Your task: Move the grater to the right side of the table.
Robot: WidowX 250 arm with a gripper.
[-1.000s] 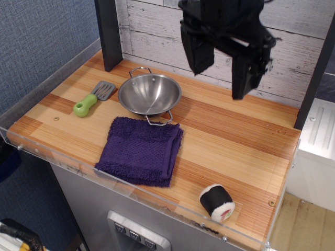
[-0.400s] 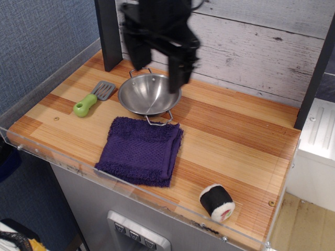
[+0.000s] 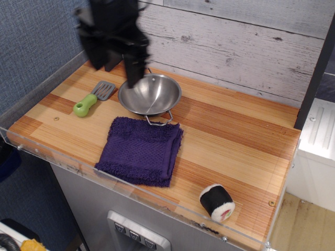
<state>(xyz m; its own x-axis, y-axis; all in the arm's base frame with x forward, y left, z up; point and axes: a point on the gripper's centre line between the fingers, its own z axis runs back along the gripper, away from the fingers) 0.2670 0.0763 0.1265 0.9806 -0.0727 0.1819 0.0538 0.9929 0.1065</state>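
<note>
Grater (image 3: pixel 92 99) lies near the table's (image 3: pixel 235 141) left edge, beside the steel bowl (image 3: pixel 149 94); gripper (image 3: pixel 114 68) hovers above, jaws spread, empty.

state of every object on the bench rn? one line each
grater: flat on the table's left side, untouched, head toward the wall
tool: in the air above the grater and the bowl's left rim, fingers apart, holding nothing
bowl: upright, empty
purple towel: folded, flat, in front of the bowl
sushi roll: on its side near the front right edge
table: right half bare wood
</note>
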